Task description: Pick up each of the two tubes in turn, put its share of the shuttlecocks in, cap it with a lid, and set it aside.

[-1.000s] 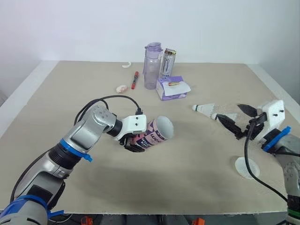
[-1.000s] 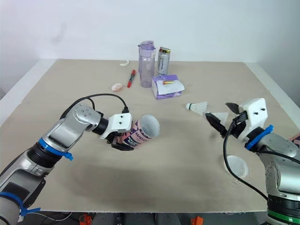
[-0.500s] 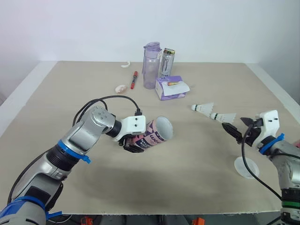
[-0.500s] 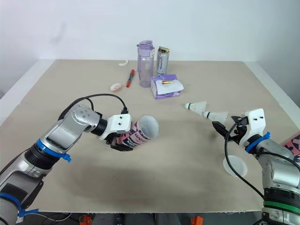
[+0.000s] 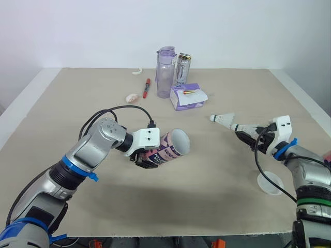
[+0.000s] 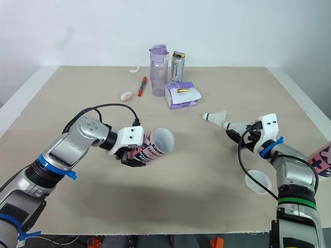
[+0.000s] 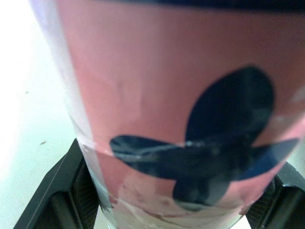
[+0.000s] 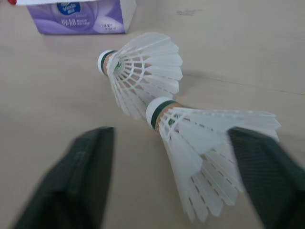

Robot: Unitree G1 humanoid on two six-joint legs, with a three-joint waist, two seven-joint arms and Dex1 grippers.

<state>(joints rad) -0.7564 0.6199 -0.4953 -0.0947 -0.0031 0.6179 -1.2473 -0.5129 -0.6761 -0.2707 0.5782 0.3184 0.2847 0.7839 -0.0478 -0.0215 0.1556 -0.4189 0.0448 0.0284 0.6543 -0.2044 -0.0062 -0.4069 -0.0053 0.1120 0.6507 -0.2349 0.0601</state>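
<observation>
From the head camera, your beige tabletop (image 5: 217, 181) meets a white wall (image 5: 77, 31); your left arm (image 5: 88, 152) is bent inward, its left pincer (image 5: 147, 159) clamped on the pink tube (image 5: 170, 147), mouth toward 2 o'clock. In the right wrist camera, your right pincer (image 8: 169, 138) stands apart astride the nearer shuttlecock (image 8: 205, 138), the second shuttlecock (image 8: 143, 71) just beside its cork.

pretty much a lab test bench, bare white wall (image 5: 243, 31), beige-covered table (image 5: 207, 206), random props parked at the back, purple water bottle (image 5: 165, 72), drink can (image 5: 183, 69), tissue pack (image 5: 187, 98), red marker (image 5: 146, 88)

Far shuttlecock (image 8: 143, 71) touches near shuttlecock (image 8: 209, 148); tissue box (image 8: 81, 16) beyond.
</observation>
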